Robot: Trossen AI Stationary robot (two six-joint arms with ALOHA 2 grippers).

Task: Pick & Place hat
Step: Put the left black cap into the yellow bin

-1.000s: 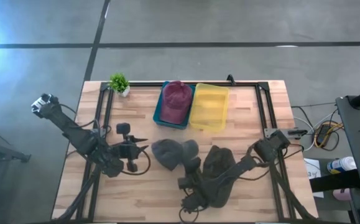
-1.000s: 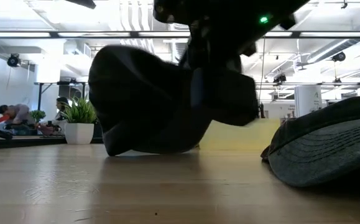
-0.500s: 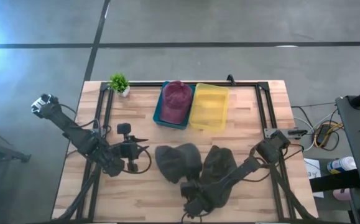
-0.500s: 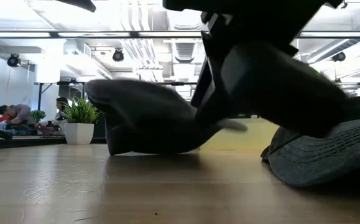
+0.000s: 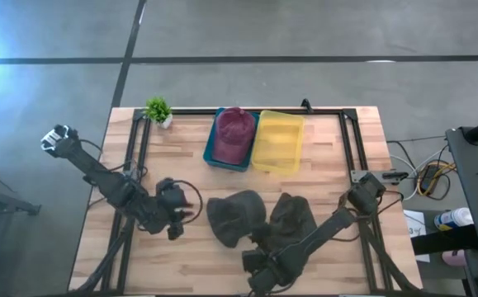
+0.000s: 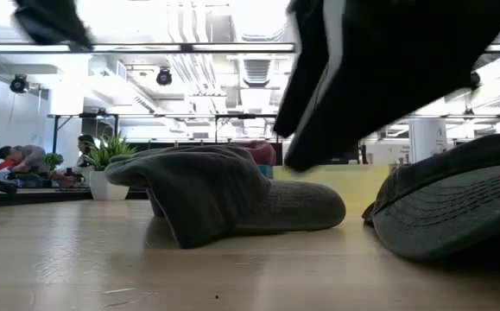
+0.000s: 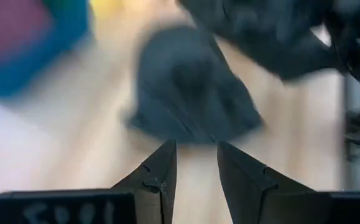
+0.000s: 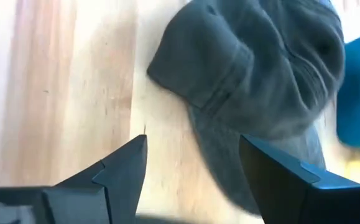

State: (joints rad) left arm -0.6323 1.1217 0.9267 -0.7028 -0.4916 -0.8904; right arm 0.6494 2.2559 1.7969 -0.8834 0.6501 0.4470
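A grey hat [image 5: 237,216] lies on the wooden table near its middle, crown up and brim down [image 6: 224,194]. My right gripper [image 5: 253,257] hangs open just on the hat's near side, a little above the table. In its wrist view the fingers [image 8: 192,162] stand wide apart with bare wood and part of the hat's brim between them, the rest of the hat [image 8: 260,81] beyond. My left gripper [image 5: 189,210] is left of the hat. Its fingers [image 7: 195,168] stand a little apart with nothing between them and point at the hat [image 7: 189,87].
A second, darker hat [image 5: 295,219] lies right beside the grey one, toward the table's right. At the back stand a blue bin with a maroon hat [image 5: 234,136], a yellow bin [image 5: 277,142] and a small potted plant [image 5: 158,110]. Black rails frame the table.
The grey hat, held up off the table a second ago, has come down and now lies flat. My right gripper has let go of it and drawn back toward the table's near edge. My left gripper has shifted a little and turned toward the hat.
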